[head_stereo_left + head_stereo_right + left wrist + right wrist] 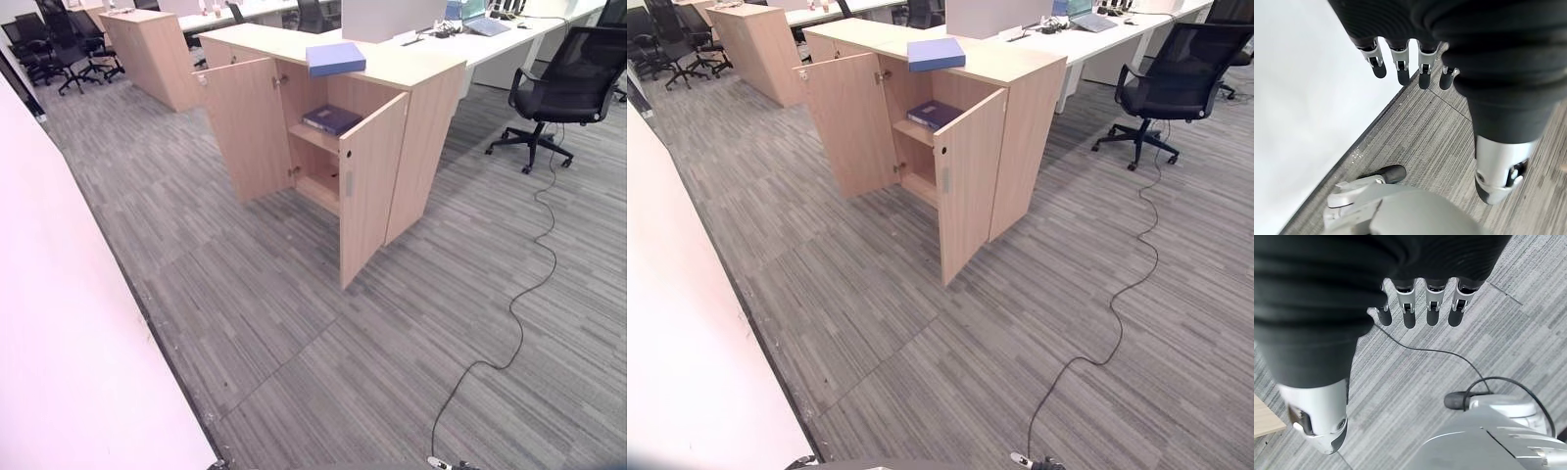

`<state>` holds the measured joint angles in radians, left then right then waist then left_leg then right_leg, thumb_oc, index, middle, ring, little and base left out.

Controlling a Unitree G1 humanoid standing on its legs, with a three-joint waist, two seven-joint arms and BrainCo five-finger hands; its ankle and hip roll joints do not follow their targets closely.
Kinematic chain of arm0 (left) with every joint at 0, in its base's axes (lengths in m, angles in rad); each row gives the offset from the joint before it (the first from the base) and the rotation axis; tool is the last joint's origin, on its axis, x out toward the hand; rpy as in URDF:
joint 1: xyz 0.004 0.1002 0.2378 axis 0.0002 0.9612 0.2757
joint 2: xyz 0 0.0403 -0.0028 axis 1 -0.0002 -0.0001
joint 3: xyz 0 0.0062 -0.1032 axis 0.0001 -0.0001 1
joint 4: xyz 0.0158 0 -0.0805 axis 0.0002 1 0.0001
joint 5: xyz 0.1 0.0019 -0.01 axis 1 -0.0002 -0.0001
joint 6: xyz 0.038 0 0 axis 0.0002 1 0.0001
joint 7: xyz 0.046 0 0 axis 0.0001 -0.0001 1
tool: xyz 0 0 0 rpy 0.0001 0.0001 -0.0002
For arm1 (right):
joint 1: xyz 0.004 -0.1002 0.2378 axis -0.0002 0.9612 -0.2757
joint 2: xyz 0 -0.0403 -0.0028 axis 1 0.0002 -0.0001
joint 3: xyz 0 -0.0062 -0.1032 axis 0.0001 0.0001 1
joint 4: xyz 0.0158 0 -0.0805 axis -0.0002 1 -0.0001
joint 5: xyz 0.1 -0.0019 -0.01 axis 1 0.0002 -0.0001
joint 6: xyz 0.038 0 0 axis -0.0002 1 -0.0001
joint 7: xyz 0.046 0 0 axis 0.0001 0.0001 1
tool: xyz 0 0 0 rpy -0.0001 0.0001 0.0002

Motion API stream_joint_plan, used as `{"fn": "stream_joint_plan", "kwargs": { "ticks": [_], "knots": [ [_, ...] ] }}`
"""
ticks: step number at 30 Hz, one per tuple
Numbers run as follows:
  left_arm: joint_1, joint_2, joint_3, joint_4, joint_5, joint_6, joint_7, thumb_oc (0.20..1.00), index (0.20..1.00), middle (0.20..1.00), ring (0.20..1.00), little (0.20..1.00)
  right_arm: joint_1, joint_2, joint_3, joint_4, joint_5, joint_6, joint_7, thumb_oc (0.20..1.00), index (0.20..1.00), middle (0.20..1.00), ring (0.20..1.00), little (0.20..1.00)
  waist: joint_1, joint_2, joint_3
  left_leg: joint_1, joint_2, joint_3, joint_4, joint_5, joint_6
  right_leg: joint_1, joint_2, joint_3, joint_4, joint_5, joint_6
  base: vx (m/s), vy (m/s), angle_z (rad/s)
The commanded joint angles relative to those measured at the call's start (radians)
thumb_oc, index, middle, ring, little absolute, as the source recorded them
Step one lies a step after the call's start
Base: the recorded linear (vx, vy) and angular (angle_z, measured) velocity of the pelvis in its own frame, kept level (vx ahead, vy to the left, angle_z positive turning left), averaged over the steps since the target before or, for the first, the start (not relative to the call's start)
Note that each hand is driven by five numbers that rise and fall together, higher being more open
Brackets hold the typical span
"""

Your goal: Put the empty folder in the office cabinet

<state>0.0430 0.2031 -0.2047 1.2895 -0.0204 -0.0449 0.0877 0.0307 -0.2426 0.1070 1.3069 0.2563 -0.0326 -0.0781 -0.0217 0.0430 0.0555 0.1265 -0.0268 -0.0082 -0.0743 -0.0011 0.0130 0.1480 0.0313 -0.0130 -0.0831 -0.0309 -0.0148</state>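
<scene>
Cabinet (421, 117) doors both swung open, gap between left door (245, 127) and right door (372, 196) gives straight way in. Upper shelf (315, 137) partly taken by dark blue folder (331, 119), bare strip left beside it. Lower compartment looks open. Carpet (294, 323) in front bare. White wall (69, 362) hems left side. Office chair (563, 83) well off right.

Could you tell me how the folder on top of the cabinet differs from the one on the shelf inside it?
The light blue folder lies on the cabinet's top, in the open; the dark blue folder lies on the upper shelf, between the open doors. The light blue one looks thicker and paler; the dark blue one flatter and more purplish. Both lie flat, and neither is touched by a hand.
</scene>
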Motion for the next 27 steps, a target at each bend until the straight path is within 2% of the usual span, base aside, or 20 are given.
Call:
{"fn": "stream_joint_plan", "kwargs": {
  "ticks": [1, 27],
  "knots": [
    [-0.039, 0.0, 0.009, 0.027, 0.041, -0.025, 0.022, 1.0, 1.0, 1.0, 1.0, 1.0, -0.043, -0.007, 0.01, 0.039, 0.038, -0.013, -0.003, 1.0, 1.0, 1.0, 1.0, 1.0, -0.009, -0.036, -0.011, 0.003, -0.041, -0.088, -0.013, -0.049, 0.002, -0.026, -0.011, 0.005, -0.004, 0.019, 0.088, 0.0, 0.0, 0.0],
    [-0.029, -0.002, 0.029, 0.063, 0.013, -0.008, -0.036, 1.0, 1.0, 1.0, 1.0, 1.0, -0.038, -0.008, 0.02, 0.045, 0.038, -0.002, 0.035, 1.0, 1.0, 1.0, 1.0, 1.0, -0.005, -0.035, -0.018, 0.012, -0.037, -0.085, -0.013, -0.055, 0.0, -0.017, -0.012, 0.003, -0.004, 0.014, 0.088, 0.0, 0.0, 0.0]
  ]
}}
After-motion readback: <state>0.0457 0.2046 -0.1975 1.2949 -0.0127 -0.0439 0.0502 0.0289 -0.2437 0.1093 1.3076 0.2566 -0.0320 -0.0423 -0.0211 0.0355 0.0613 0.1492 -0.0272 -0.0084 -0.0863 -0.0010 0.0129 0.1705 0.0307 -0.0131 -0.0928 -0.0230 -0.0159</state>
